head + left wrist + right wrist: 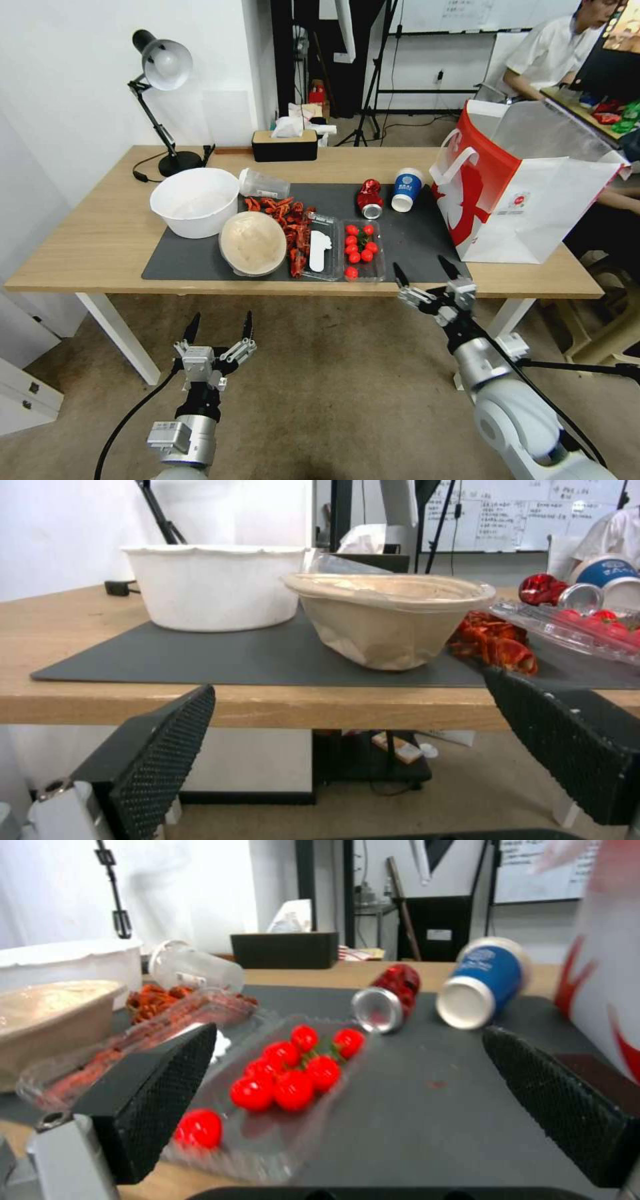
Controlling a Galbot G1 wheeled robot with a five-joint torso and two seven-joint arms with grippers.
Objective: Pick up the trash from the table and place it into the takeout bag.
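Nothing appears to have gone into the takeout bag (pixel 527 193) so far; all the trash in sight lies on the desk (pixel 100 233), so the whole task seems to be left. The red drink can (pixel 369 198) lies on its side on the dark grey mat (pixel 413 240), its open end facing the robot, and the blue-and-white paper cup (pixel 406 189) is tipped over just beside it on the bag's side. The clear plastic cup (pixel 263 184) lies on its side at the far edge of the mat, next to the big white bowl (pixel 195 201). The round beige dish (pixel 253 243) sits near the front edge of the mat, with a heap of reddish scraps (pixel 283 217) beside it (what they are cannot be told). Next along are two clear trays, one holding a white utensil (pixel 320 250), the other red tomatoes (pixel 360 249).

The bag stands upright at the desk's right end, its mouth open and its handles hanging free.

The right gripper (pixel 427 277) hovers at the front edge of the desk, fingers spread wide and empty, aimed towards the can and cup. The left gripper (pixel 220 330) waits lower, in front of the desk edge facing the beige dish, its fingers likewise apart and empty.
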